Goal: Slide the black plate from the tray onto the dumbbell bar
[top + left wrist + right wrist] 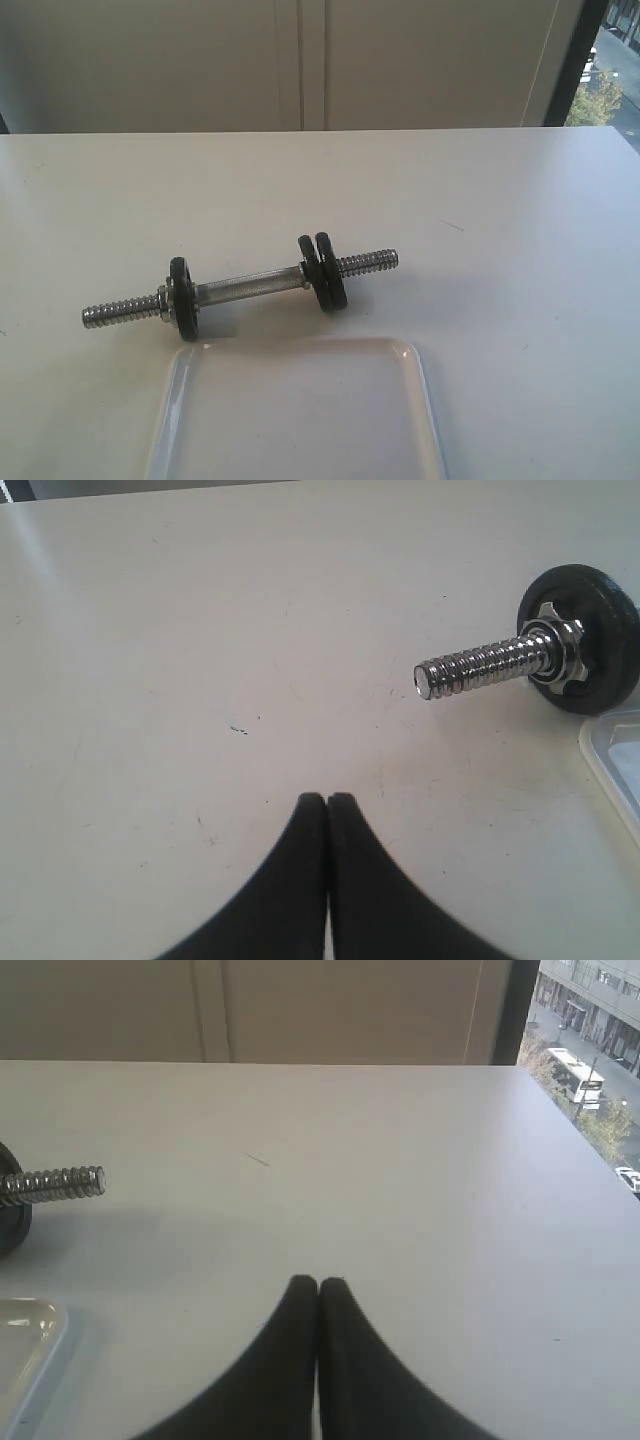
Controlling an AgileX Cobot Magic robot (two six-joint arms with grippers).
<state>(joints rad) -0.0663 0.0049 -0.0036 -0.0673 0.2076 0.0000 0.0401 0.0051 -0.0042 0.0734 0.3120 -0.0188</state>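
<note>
The dumbbell bar (250, 285) lies on the white table, slanting from near left to far right. One black plate (183, 298) sits on its left part, backed by a chrome nut (560, 650). Two more black plates (325, 270) stand side by side on its right part. The clear tray (300, 343) in front of the bar holds nothing where it shows. My left gripper (327, 798) is shut and empty, short of the left threaded end (475, 667). My right gripper (318, 1282) is shut and empty, off to the side of the right threaded end (55, 1183). Neither gripper appears in the exterior view.
A tray corner (615, 755) lies beside the left plate, another tray corner (25, 1350) near the right end. The table's far edge meets a wall and a window (600, 70) at the back right.
</note>
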